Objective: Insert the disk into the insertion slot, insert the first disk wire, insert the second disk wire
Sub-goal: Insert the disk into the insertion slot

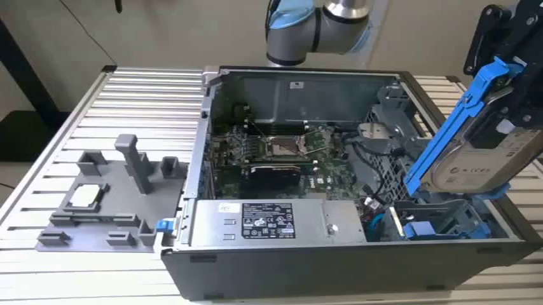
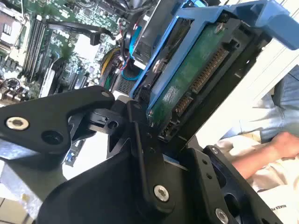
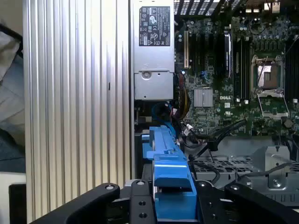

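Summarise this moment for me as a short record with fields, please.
gripper: shut on the disk
disk: tilted, held in the air over the insertion slot, not yet inserted
insertion slot: inside the open computer case, at the exterior view's right
also in case: power supply, motherboard
outside case: grey fixture on the ribbed table, at the exterior view's left
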You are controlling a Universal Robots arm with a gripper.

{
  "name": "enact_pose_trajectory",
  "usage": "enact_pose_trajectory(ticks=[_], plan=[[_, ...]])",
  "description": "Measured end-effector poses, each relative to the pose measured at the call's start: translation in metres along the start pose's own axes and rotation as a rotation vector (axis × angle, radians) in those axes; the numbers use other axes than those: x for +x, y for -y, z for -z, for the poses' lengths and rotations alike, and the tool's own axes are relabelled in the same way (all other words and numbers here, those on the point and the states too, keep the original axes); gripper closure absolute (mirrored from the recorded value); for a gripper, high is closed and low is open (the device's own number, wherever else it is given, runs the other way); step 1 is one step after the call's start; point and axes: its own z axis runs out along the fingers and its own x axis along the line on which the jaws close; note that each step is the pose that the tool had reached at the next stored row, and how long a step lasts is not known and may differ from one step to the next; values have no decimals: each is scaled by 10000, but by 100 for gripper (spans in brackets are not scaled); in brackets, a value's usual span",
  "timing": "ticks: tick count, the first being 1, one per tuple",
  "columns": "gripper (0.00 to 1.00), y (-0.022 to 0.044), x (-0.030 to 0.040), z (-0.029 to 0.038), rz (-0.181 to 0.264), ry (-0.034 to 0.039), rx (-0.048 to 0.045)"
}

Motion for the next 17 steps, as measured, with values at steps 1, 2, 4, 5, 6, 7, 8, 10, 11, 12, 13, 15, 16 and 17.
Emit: enact_pose_trajectory(ticks=[1,2,4,5,6,7,8,10,11,12,13,15,16,17], plan=[[67,0,0,0,0,0,0],[67,0,0,0,0,0,0],[67,0,0,0,0,0,0],[67,0,0,0,0,0,0],[67,0,0,-1,0,0,0],[67,0,0,-3,0,1,5],[67,1,0,-8,1,3,6],[67,1,0,-21,1,1,7],[67,1,0,-29,1,1,7],[67,1,0,-37,3,0,9],[67,2,0,-45,5,0,9],[67,7,-1,-65,12,-1,11],[67,9,0,-79,15,0,11],[67,13,-1,-92,18,-1,11]])
